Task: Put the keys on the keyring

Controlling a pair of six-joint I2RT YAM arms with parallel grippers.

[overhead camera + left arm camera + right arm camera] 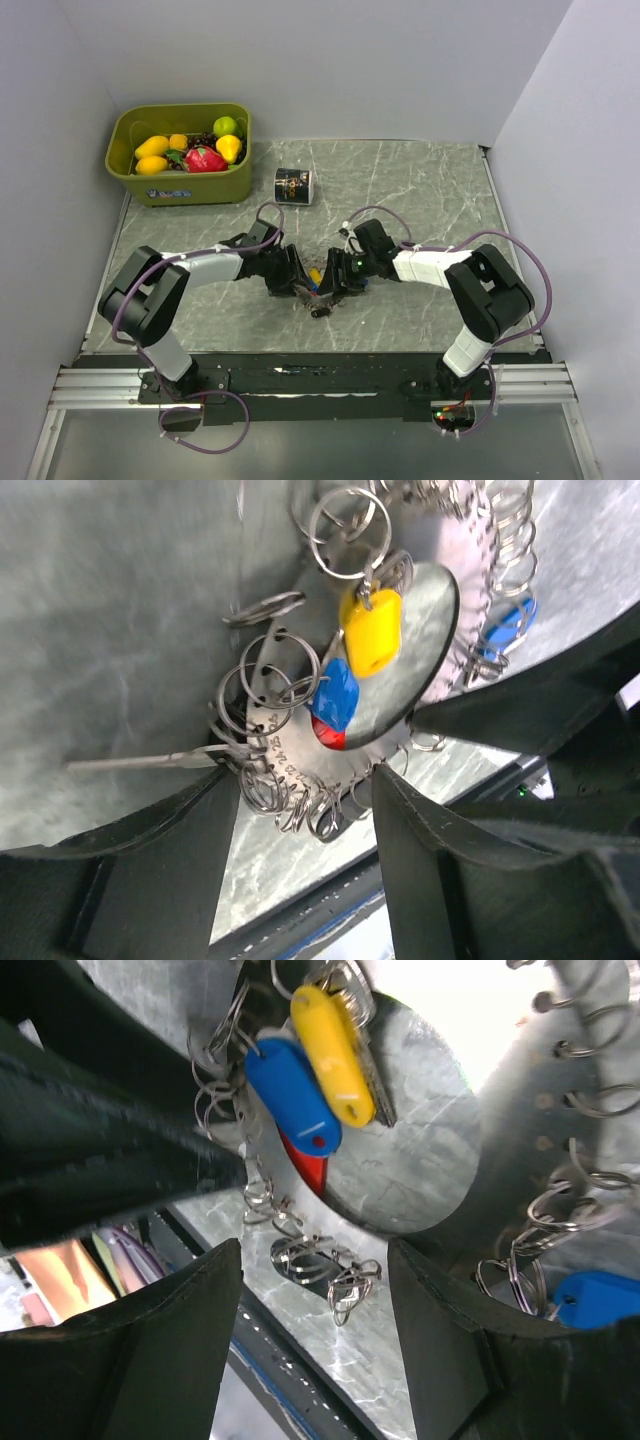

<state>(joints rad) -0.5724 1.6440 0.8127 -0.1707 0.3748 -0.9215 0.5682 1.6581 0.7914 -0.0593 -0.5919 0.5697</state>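
Observation:
The keyring (318, 286) is a flat metal ring fringed with small split rings, at mid-table between both grippers. In the left wrist view its numbered band (290, 760) carries keys with yellow (372, 630), blue (335, 695) and red (328, 736) heads, and a bare silver key (130, 763) sticks out left. My left gripper (305, 780) is open, and the ring's lower rim lies between its fingertips. My right gripper (315, 1250) is open over loose split rings (320, 1265). The keyring (560, 1090) and the yellow-headed key (335, 1055) are above it. Both grippers (290, 272) (342, 272) face each other.
A green bin (190, 190) of toy fruit stands at the back left. A small black labelled can (294, 186) lies beside it. Another blue-headed key (600, 1300) hangs at the ring's far side. The metal rail (300, 375) runs along the near edge.

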